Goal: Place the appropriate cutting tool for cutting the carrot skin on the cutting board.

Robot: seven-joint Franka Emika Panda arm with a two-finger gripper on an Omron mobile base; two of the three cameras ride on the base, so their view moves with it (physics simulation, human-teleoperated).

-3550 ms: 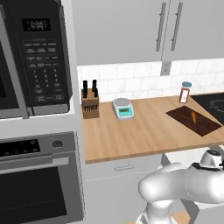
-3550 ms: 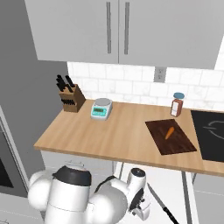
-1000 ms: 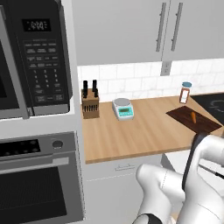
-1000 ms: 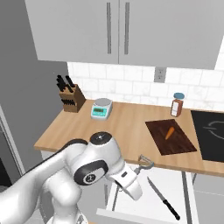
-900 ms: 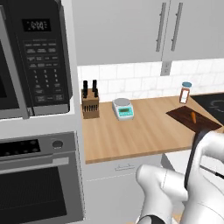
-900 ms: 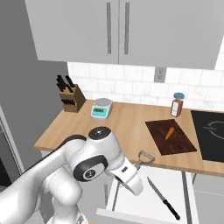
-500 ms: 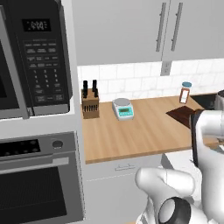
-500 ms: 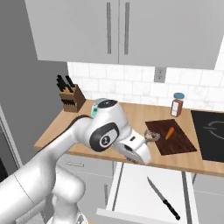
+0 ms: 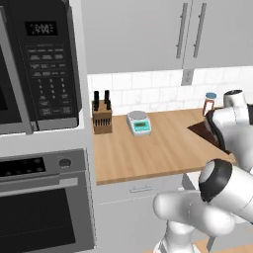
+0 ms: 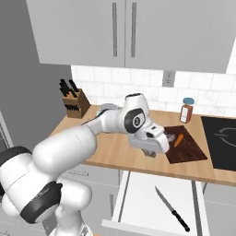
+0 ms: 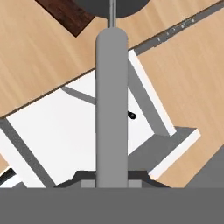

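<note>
**Peeler carried at the board's edge**

A grey-handled peeler [image 11: 112, 109] is pinched between the jaws of the gripper [image 10: 150, 148], held above the bench [image 10: 110, 152] just beside the cutting board [image 10: 191, 150]. The carrot [image 10: 179, 140] lies on the board. A knife [image 10: 172, 209] rests in the open drawer [image 10: 138, 203] below.

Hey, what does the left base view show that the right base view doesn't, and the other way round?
Left base view: the microwave and the oven.
Right base view: the carrot lying on the cutting board, an open drawer with a knife in it, and the pincer shut on a grey tool by the board's edge.
Both: the knife block, the spice jar, the cutting board and the wooden counter.
</note>
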